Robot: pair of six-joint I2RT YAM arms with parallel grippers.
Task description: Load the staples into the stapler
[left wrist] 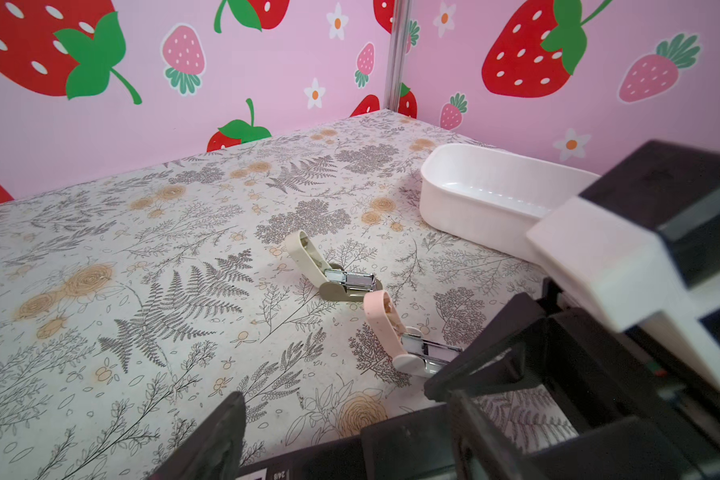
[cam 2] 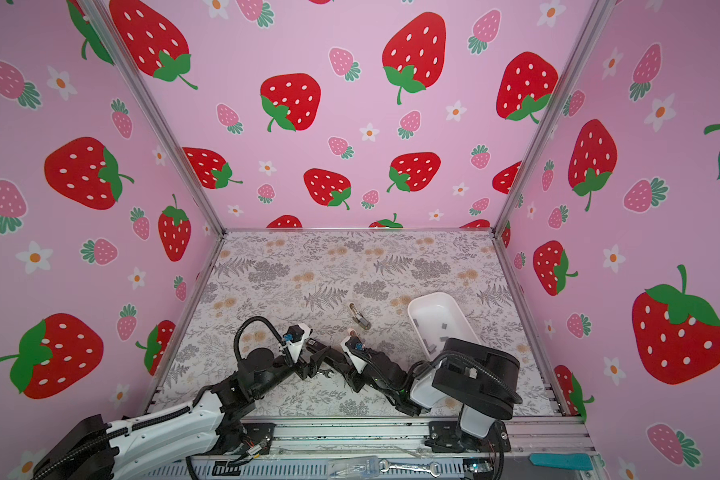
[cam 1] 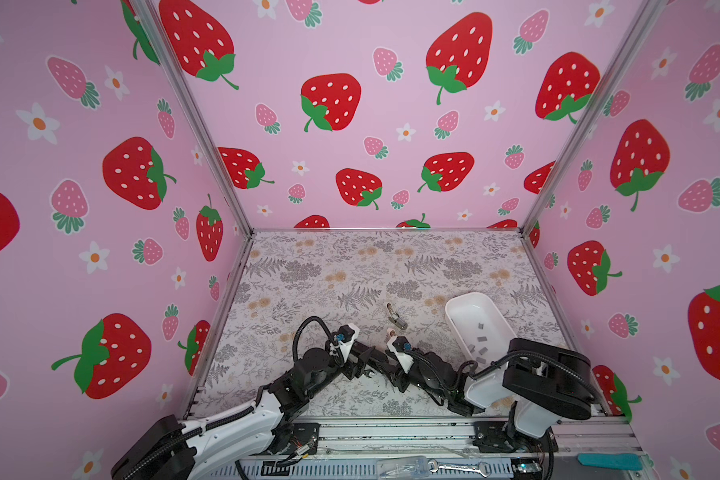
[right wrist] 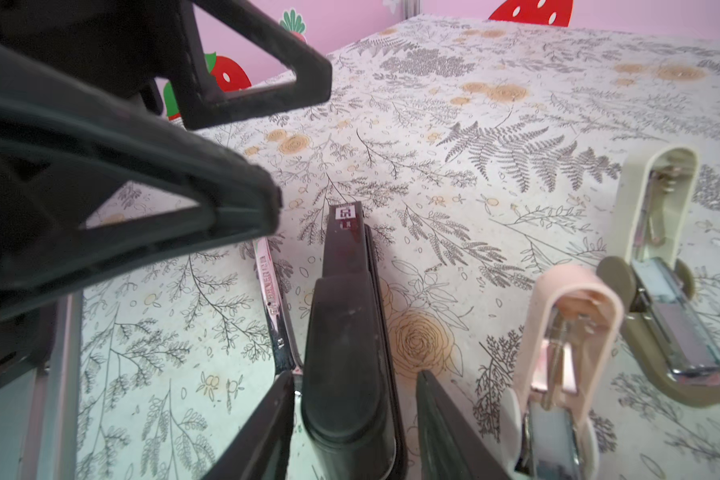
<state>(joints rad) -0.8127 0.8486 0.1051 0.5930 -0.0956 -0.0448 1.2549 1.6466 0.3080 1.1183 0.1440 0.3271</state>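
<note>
The black stapler [right wrist: 350, 332] lies flat on the floral table, its white label [right wrist: 345, 212] at the far end. My right gripper [right wrist: 354, 380] straddles its near end, open, with a gap showing on each side. My left gripper [left wrist: 350, 440] is open wide over the label end [left wrist: 262, 473], and its fingers [right wrist: 225, 195] also show in the right wrist view. In both top views the two grippers [cam 1: 368, 358] [cam 2: 341, 365] meet front centre and hide most of the stapler. Grey staples [cam 1: 481, 338] [cam 2: 443, 328] lie loose in the white tray [cam 1: 462, 307].
A tiny beige stapler [left wrist: 329, 270] [cam 1: 396, 319] and a tiny pink one [left wrist: 391, 328] [right wrist: 566, 345] lie open just beyond the grippers. A silver metal bar [right wrist: 273, 299] lies beside the black stapler. The tray's wall [left wrist: 474, 208] stands to the right. Pink walls enclose three sides.
</note>
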